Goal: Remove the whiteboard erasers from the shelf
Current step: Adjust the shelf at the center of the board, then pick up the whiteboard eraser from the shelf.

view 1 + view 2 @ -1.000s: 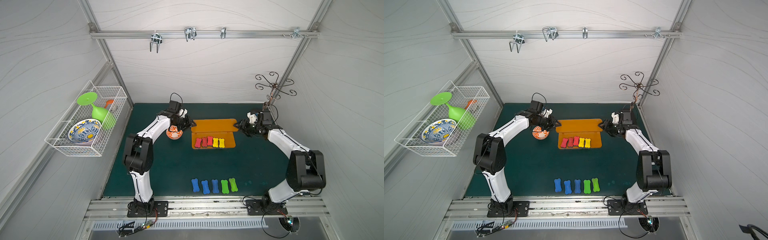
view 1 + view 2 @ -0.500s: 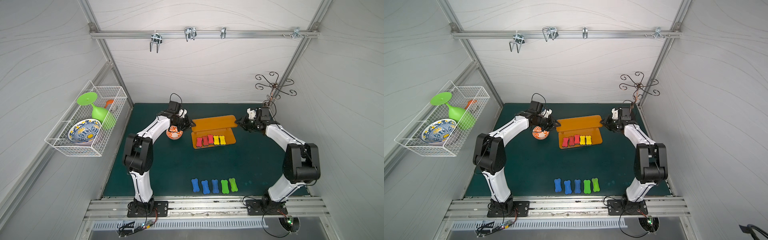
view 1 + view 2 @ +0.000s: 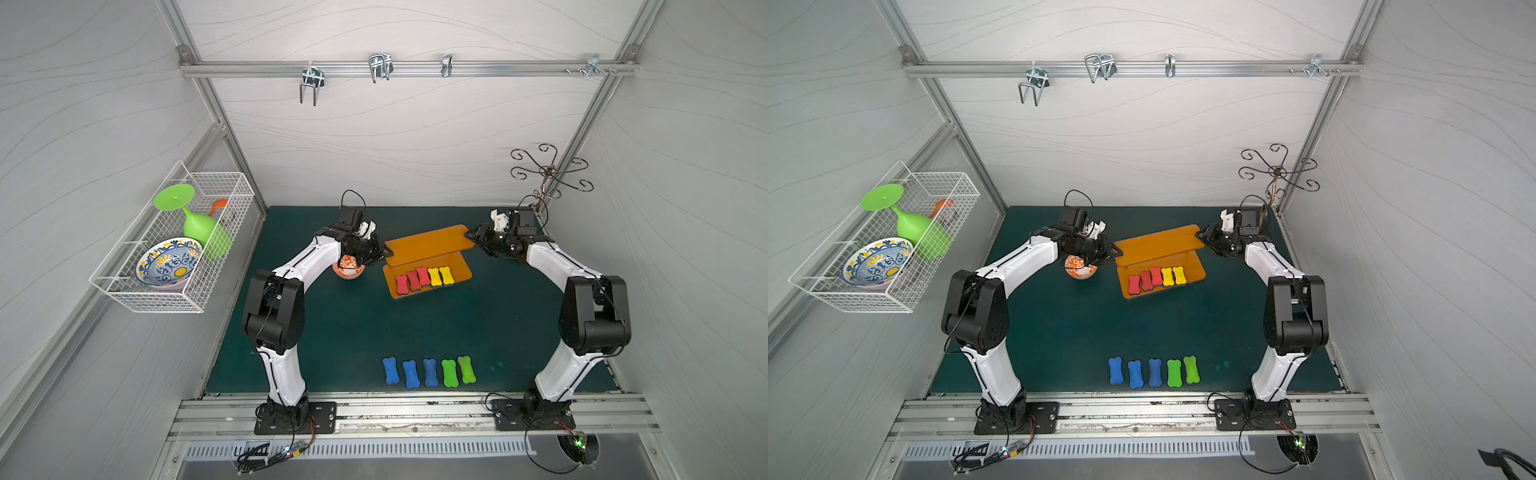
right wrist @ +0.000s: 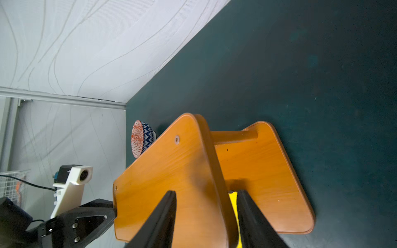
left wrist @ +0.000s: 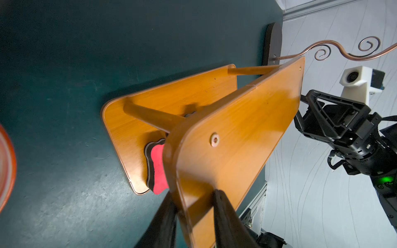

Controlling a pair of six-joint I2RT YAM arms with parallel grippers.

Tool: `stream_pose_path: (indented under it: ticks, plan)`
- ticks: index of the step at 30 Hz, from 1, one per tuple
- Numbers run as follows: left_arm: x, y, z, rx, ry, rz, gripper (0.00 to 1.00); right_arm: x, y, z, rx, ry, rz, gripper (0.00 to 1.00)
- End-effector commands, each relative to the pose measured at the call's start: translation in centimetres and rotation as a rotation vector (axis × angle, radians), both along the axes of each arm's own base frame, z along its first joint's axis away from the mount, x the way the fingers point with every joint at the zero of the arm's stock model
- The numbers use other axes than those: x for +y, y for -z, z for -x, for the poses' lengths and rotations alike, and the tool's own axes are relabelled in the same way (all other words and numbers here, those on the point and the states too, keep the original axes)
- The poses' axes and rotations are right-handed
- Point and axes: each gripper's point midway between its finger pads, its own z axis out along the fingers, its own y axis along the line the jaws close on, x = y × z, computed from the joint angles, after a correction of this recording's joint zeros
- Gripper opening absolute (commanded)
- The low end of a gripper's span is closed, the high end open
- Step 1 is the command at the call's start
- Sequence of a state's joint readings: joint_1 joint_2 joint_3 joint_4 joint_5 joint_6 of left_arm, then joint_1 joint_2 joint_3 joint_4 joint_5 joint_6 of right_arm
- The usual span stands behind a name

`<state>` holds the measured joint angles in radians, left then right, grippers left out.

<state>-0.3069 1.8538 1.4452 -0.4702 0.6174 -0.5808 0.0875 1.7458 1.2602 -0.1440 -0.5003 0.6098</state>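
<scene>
The green desk (image 3: 332, 332) carries everything. One orange shelf (image 3: 428, 243) stands toward 12 o'clock from the desk's middle. Its long axis runs roughly from 9 to 3 o'clock, with the 3 o'clock end swung slightly toward 2. It has two boards, and the wrist views show two posts joining them.

The left pincer (image 3: 384, 252) is pinching the 9 o'clock end of the upper board, one finger on each face. The right pincer (image 3: 468, 237) sits astride the 3 o'clock end. Its fingers (image 4: 247, 214) are spread wider than the board's edge.

One patterned bowl (image 3: 348, 268) sits just beside the shelf at its 9 o'clock, under the left wrist.

There are ten whiteboard erasers, each with its long axis lying roughly 12 to 6 o'clock. Five are side by side on the shelf's lower board: three red erasers (image 3: 413, 280) toward 9 o'clock and two yellow erasers (image 3: 440, 276) toward 3. The other five lie in a row on the desk at 6 o'clock, well apart from the shelf: three blue erasers (image 3: 410, 374), then two green erasers (image 3: 449, 373).
</scene>
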Motion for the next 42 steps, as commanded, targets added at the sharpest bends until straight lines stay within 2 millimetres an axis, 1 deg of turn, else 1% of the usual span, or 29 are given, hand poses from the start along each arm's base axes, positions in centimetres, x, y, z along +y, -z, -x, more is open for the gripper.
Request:
stream_pose_path:
  ticks: [1,2,4,8,10,13,17,22,25,32,38,42]
  plan:
    - [-0.8,-0.8,0.4,-0.044,0.03,0.001,0.29,-1.7,-3.2,1.5,-0.073,0.016,0.002,0.56]
    - [-0.8,-0.8,0.4,-0.045,0.028,0.003,0.29,-2.2,-3.2,2.0,-0.078,0.024,0.007,0.57]
    - [-0.8,-1.0,0.4,-0.05,0.025,0.007,0.28,-2.9,-2.5,3.4,-0.074,0.043,0.028,0.57]
    - [-0.5,-0.9,0.3,-0.053,0.011,-0.005,0.26,-2.6,0.7,6.3,-0.039,0.022,0.039,0.54]
    - [-0.5,-0.7,0.3,-0.052,0.005,-0.01,0.26,-1.6,2.5,7.5,-0.024,-0.008,0.046,0.51]
    - [-0.5,-0.7,0.2,-0.053,0.001,-0.012,0.25,0.3,4.8,8.5,-0.015,-0.058,0.053,0.46]
    - [-0.4,-0.6,0.1,-0.053,-0.002,-0.015,0.25,2.4,7.2,8.4,-0.004,-0.104,0.052,0.41]
    - [-0.2,-0.7,0.0,-0.057,-0.005,-0.016,0.25,3.9,9.1,8.0,-0.005,-0.14,0.048,0.36]
    - [-0.2,-0.7,-0.1,-0.055,-0.005,-0.013,0.25,4.0,9.8,7.8,-0.008,-0.142,0.063,0.35]
    - [-0.2,-0.7,-0.1,-0.054,-0.003,-0.007,0.25,3.8,10.6,7.1,-0.017,-0.138,0.099,0.35]
    - [-0.3,-0.7,0.0,-0.053,0.0,-0.003,0.25,4.7,11.5,6.7,-0.008,-0.163,0.118,0.36]
    - [-0.3,-0.7,0.1,-0.052,0.0,-0.003,0.25,5.1,12.3,6.9,0.006,-0.176,0.134,0.34]
